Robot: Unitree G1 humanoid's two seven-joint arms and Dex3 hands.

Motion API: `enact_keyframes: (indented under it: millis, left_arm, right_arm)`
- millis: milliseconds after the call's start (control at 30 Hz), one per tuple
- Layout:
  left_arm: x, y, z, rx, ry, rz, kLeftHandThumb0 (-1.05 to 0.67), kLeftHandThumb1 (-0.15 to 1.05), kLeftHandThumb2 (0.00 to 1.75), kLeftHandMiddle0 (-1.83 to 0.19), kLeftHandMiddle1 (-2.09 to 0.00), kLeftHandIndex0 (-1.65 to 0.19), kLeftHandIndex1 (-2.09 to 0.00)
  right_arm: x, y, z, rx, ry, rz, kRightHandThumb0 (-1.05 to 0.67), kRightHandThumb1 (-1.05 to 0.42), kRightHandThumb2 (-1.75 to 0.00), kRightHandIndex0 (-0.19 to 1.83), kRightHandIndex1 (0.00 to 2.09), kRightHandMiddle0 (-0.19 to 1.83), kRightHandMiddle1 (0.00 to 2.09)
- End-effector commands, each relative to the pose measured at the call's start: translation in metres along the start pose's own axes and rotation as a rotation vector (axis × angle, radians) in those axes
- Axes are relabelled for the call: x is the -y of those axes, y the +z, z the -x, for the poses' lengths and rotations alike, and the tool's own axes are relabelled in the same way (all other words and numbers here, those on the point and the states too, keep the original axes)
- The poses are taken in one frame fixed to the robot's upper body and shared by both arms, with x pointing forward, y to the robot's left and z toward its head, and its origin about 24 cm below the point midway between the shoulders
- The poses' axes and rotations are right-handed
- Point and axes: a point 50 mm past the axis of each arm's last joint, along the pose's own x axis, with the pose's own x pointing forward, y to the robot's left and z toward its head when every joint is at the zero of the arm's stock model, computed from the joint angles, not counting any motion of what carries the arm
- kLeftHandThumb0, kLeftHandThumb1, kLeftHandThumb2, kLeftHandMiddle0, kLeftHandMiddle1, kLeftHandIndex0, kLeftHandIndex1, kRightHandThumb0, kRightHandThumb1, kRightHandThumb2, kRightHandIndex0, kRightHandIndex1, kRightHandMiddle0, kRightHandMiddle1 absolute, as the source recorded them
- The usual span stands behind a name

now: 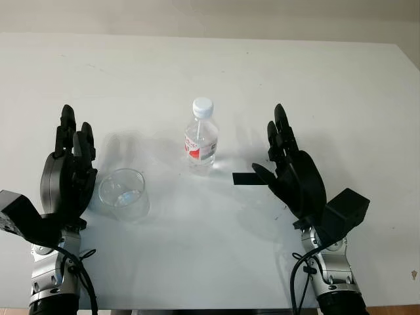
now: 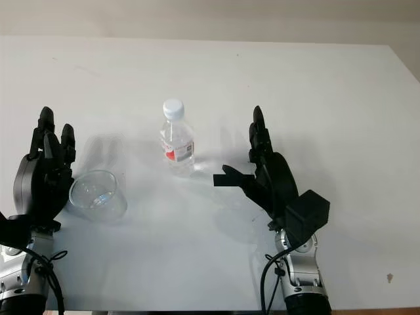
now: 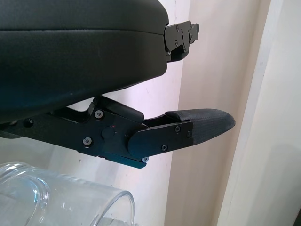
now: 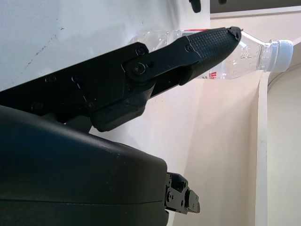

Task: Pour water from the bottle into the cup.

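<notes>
Left eye view: bottle (image 1: 201,138) stands upright, cap up, on tabletop (image 1: 210,236); cup (image 1: 123,192) upright beside my empty, open left hand (image 1: 69,170); right hand (image 1: 292,172) open too.

The bottle (image 1: 201,136) wears a red-and-white label (image 1: 195,148), but its lettering is too small to make out, and nothing else here carries readable text.
</notes>
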Motion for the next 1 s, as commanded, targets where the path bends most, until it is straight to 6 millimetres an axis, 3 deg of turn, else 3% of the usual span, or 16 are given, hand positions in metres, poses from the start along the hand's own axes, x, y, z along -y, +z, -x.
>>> enact_keyframes:
  millis: [0, 233, 700, 967]
  left_arm:
    - [-0.001, -0.002, 0.005, -0.007, 0.011, -0.008, -0.79, 1.05, 0.56, 0.16, -0.06, 0.17, -0.04]
    - [0.001, -0.003, -0.001, 0.011, 0.001, 0.014, -0.76, 1.05, 0.55, 0.16, -0.06, 0.17, -0.04]
    - [0.003, 0.000, -0.007, 0.040, -0.007, 0.029, -0.77, 1.05, 0.54, 0.17, -0.05, 0.17, -0.04]
    - [0.001, 0.001, -0.009, 0.040, -0.003, 0.008, -0.77, 1.05, 0.53, 0.17, -0.05, 0.17, -0.04]
  right_arm:
    - [0.002, -0.002, 0.002, 0.001, 0.002, 0.003, -0.95, -1.01, -0.05, -0.19, 0.00, -0.19, 0.00]
    - [-0.001, -0.003, -0.012, -0.013, 0.035, -0.002, -0.97, -1.00, -0.05, -0.19, 0.00, -0.19, 0.00]
    - [-0.049, 0.025, -0.080, 0.058, 0.290, -0.018, -1.02, -0.95, -0.04, -0.19, 0.00, -0.19, 0.00]
    - [-0.069, 0.022, -0.093, 0.031, 0.345, -0.052, -1.04, -0.95, -0.05, -0.19, 0.00, -0.19, 0.00]
